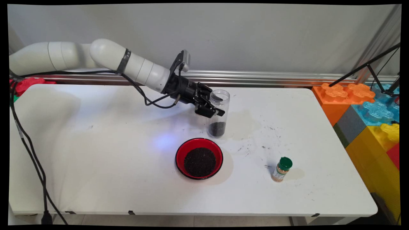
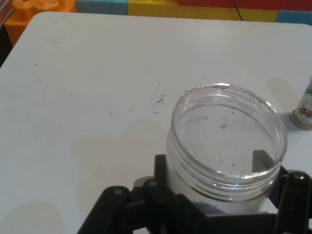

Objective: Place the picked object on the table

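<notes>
The jaws (image 1: 213,110) clench the clear plastic jar (image 1: 219,113) mid-wall, upright at frame centre on the desk (image 1: 96,153), above the red bowl (image 1: 199,158). It looks light, rigid and slick, with dark grains low inside; the grip sits under its threaded neck

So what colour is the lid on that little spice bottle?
Green; the spice bottle and its lid show best in the main view.

Jar (image 1: 218,111) upright behind bowl (image 1: 199,158), tool (image 1: 213,110) around it; spice bottle (image 1: 281,169) well right of bowl.
</notes>
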You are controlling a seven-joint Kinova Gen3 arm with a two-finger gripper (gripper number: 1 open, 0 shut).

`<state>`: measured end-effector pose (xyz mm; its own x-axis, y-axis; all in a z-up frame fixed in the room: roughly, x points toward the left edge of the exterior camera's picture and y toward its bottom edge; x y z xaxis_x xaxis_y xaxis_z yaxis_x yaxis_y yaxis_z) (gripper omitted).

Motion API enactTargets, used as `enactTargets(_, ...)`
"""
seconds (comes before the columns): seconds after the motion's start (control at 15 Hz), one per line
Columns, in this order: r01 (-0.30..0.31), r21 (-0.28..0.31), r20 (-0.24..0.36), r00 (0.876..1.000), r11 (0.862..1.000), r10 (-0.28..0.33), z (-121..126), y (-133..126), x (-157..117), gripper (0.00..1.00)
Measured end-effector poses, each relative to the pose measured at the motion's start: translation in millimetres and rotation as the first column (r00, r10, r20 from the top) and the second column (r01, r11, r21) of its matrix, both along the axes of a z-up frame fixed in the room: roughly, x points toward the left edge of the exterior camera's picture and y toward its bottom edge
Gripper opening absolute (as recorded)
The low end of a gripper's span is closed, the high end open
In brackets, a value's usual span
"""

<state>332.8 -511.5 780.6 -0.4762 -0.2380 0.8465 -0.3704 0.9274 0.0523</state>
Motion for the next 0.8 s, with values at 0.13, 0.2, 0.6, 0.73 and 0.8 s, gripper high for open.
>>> enactTargets(0.13, 0.002, -0.004, 0.001, 1.0, 1.0, -0.002, -3, 0, 0, 0.0)
enactTargets(0.2, 0.003, -0.006, 0.002, 1.0, 1.0, -0.003, -5, 0, -1, 0.0)
enactTargets(0.6, 0.008, -0.019, 0.013, 1.0, 1.0, -0.008, -15, -2, -1, 0.0)
enactTargets(0.73, 0.008, -0.022, 0.018, 1.0, 1.0, -0.008, -18, -2, -1, 0.0)
enactTargets(0.8, 0.008, -0.023, 0.019, 1.0, 1.0, -0.008, -20, -2, -1, 0.0)
